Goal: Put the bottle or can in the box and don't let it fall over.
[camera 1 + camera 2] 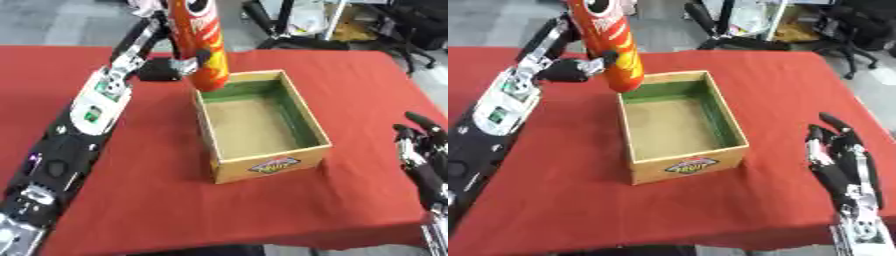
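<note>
Red cloth covers the table [157, 200], with office chairs on the floor beyond its far edge. On it sits an open cardboard box [680, 125] with a green lining. Over the box's far left corner, the left hand [175, 67] has its fingers curled round a tall orange crisp can [199, 45], held upright and slightly tilted. At the near right, the right hand [842, 160] moves above the table with fingers relaxed and apart.
</note>
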You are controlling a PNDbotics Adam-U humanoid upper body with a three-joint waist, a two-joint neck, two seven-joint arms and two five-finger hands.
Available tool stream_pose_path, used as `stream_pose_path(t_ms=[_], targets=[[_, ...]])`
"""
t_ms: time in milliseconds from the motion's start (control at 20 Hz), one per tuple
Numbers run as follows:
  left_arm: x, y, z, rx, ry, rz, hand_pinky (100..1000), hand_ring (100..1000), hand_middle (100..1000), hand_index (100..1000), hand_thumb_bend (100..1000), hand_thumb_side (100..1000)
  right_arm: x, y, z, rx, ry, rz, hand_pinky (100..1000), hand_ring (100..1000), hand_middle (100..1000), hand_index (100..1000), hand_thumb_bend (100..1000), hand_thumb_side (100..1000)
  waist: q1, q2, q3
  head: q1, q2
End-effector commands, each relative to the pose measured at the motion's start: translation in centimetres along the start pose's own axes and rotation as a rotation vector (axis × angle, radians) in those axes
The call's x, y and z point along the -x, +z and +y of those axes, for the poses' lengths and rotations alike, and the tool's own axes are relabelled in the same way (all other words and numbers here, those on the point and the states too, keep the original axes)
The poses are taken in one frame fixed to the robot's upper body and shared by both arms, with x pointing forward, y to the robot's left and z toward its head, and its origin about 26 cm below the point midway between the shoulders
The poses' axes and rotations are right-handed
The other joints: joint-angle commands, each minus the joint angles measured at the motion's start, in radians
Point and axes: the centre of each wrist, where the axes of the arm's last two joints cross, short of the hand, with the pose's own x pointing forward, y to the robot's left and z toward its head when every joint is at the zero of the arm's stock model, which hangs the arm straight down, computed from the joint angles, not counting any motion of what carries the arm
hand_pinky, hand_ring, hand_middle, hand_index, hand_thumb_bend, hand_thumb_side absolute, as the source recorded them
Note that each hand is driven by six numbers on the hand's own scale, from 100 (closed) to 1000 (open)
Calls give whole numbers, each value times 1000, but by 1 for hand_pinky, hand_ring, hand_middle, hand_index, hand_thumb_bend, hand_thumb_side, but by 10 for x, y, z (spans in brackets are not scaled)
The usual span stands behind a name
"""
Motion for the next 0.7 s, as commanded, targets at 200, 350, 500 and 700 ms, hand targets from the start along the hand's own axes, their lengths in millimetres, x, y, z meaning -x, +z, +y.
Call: stream_pose_path(t_ms=[200,350,500,700], targets=[[7,-7,-8,222,-109,-39,896,729,693,886,448,731,-20,-12,0,-11,51,-75,751,765,839,797,100,312,0,-4,-16,20,-3],[10,-5,-10,283,-187,-30,920,796,789,955,568,853,-19,-11,1,-10,44,-73,758,765,838,797,100,310,1,-2,-15,15,-3],[11,-5,-8,275,-215,-21,922,821,831,979,598,912,-18,-11,1,-8,32,-73,783,765,838,796,100,308,1,-3,-12,11,-3],[11,-4,-8,253,-226,-3,915,822,834,980,587,929,-18,-10,1,-7,25,-72,794,767,839,797,100,308,1,-3,-11,12,-3]])
